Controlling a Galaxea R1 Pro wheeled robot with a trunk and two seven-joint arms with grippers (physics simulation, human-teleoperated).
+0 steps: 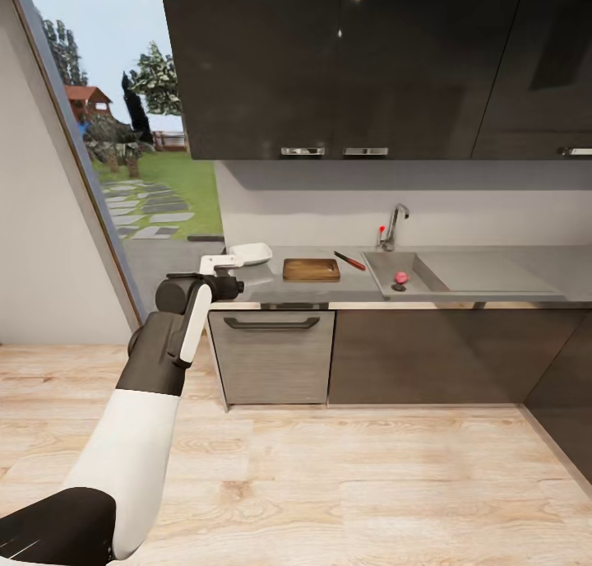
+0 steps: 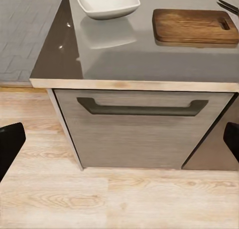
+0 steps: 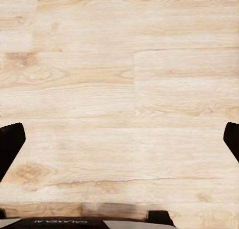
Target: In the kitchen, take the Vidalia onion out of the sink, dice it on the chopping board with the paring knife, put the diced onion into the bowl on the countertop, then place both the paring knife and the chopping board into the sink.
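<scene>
Onion (image 1: 400, 278) sat in the sink (image 1: 427, 286) (by the drain); both grippers, left (image 2: 119, 139) and right (image 3: 119, 139), hung released, holding nothing.

Kitchen interior, daylit. Light wood-plank floor (image 1: 353, 484) across the foreground. Dark glossy upper cabinets (image 1: 370, 56) at 12 o'clock, white backsplash wall (image 1: 493, 212) beneath them. Dark base cabinet fronts (image 1: 427, 356) to the right; a grey-fronted drawer (image 1: 271, 356) with a dark bar handle alongside. Tall window (image 1: 123, 113) at 10 o'clock: lawn, stepping stones, trees.
</scene>
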